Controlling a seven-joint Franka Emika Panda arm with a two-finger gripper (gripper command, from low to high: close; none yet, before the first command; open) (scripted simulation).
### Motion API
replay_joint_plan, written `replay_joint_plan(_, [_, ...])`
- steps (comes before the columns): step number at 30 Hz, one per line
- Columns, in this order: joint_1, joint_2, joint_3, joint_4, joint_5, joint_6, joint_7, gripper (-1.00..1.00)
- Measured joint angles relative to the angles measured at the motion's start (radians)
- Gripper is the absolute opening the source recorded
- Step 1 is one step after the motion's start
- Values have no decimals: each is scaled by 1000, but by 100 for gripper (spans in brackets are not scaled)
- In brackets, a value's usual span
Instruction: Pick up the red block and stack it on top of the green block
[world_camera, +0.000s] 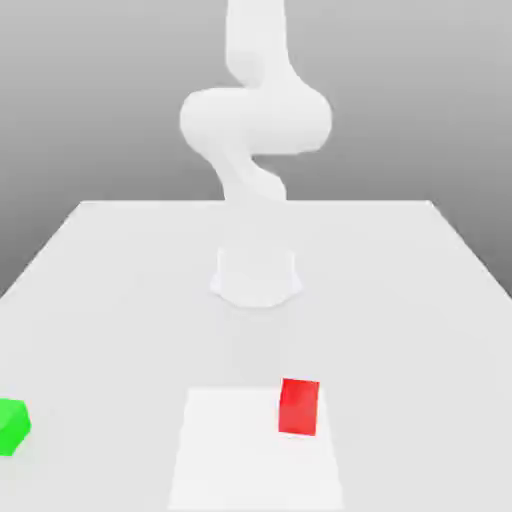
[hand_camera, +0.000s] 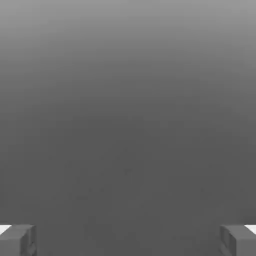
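The red block (world_camera: 299, 406) sits on the white table (world_camera: 120, 300) near the front, on a brighter white square patch (world_camera: 240, 460), toward that patch's right side in the exterior view. The green block (world_camera: 12, 426) rests at the front far left of the exterior view, partly cut by the picture's edge. The white arm (world_camera: 255, 120) rises from its base (world_camera: 256, 275) at the table's middle and runs up out of the picture. In the hand view my gripper (hand_camera: 128, 240) is open, its two grey fingertips (hand_camera: 17, 240) far apart, with only grey background between them.
The table's side edges slant outward toward the front in the exterior view. The arm's base stands behind the two blocks. A wide stretch of bare table separates the red block from the green one.
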Motion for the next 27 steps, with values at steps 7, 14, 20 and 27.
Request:
replay_joint_plan(7, [167, 210, -133, -135, 50, 128, -365, 0])
replay_joint_plan(14, [297, 419, -210, -267, 88, 252, -711, 0])
replay_joint_plan(20, [365, 585, -231, -381, 74, 362, -974, 0])
replay_joint_plan(27, [383, 729, -231, -465, -13, 476, -1137, 0])
